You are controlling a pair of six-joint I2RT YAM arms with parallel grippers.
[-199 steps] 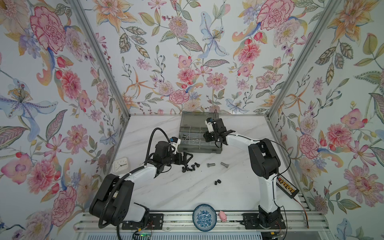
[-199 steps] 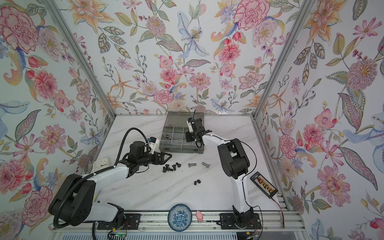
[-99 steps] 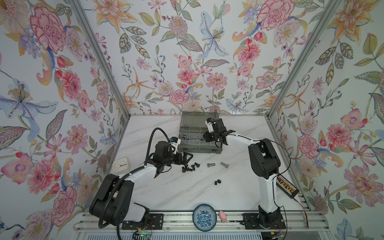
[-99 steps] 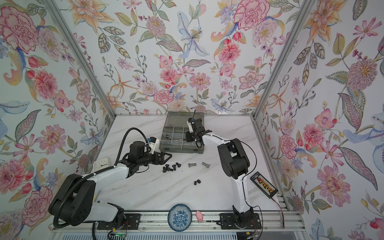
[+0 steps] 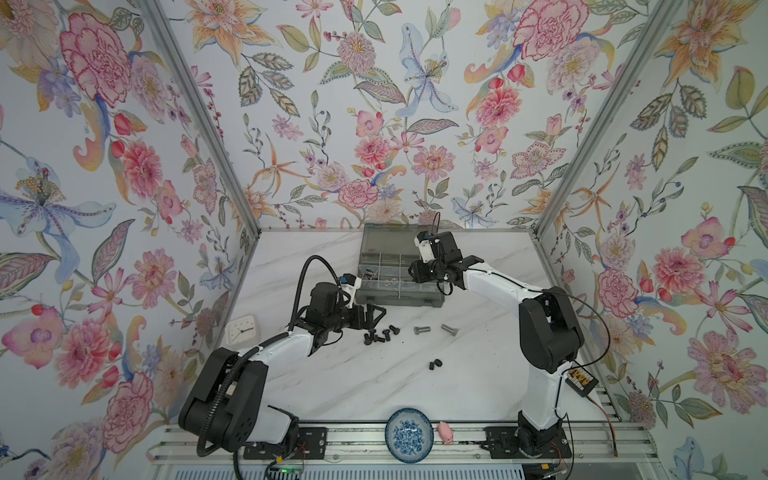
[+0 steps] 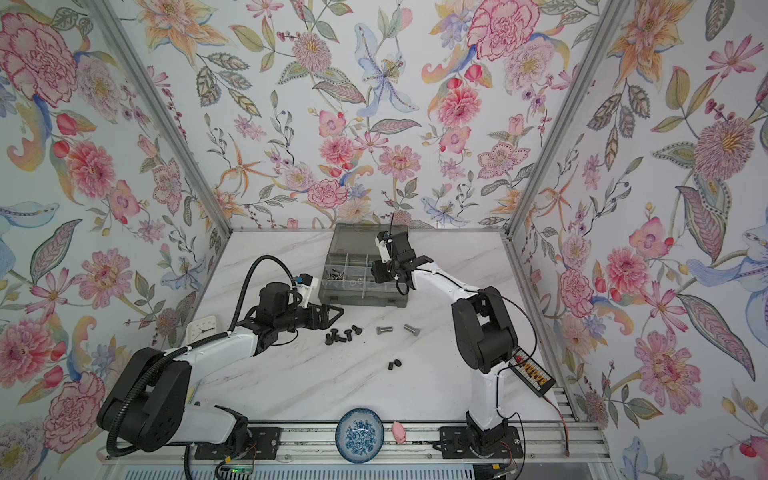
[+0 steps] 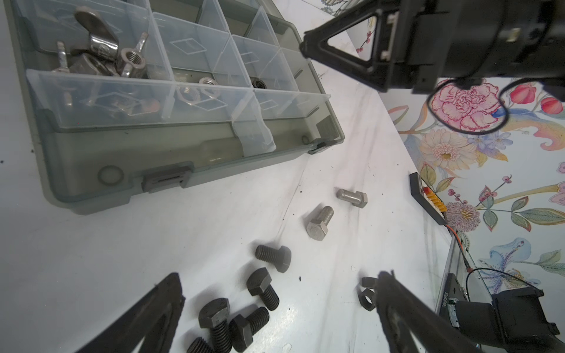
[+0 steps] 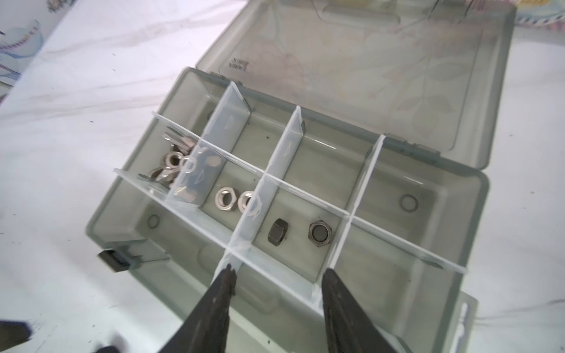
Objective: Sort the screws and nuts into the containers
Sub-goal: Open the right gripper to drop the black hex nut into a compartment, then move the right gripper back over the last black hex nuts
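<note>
The containers are the compartments of a grey organizer box [image 5: 399, 291] [image 6: 361, 297] at the back of the table. My right gripper [image 8: 278, 272] [image 5: 415, 272] hovers open over its middle row with nothing between the fingers. Below it, two black nuts [image 8: 277, 236] lie in one compartment, silver nuts [image 8: 225, 199] in its neighbour, and wing nuts [image 8: 174, 159] [image 7: 104, 52] in the end one. My left gripper [image 7: 279, 281] [image 5: 368, 316] stands wide open, low over several black screws [image 7: 263, 287] [image 5: 380, 334]. Two silver screws [image 7: 319, 221] [image 5: 422, 330] and two black nuts [image 7: 367, 298] [image 5: 434, 365] lie on the table.
The box's lid [image 8: 367, 61] stands open toward the back wall. A blue-and-white bowl [image 5: 409, 434] and a small pink thing [image 5: 445, 432] sit at the front edge. A white clock [image 5: 242, 330] lies at the left, a black connector strip [image 5: 582, 378] at the right.
My right gripper has opened over the box. It has risen a little and shifted slightly, while my left arm has stayed where it was.
</note>
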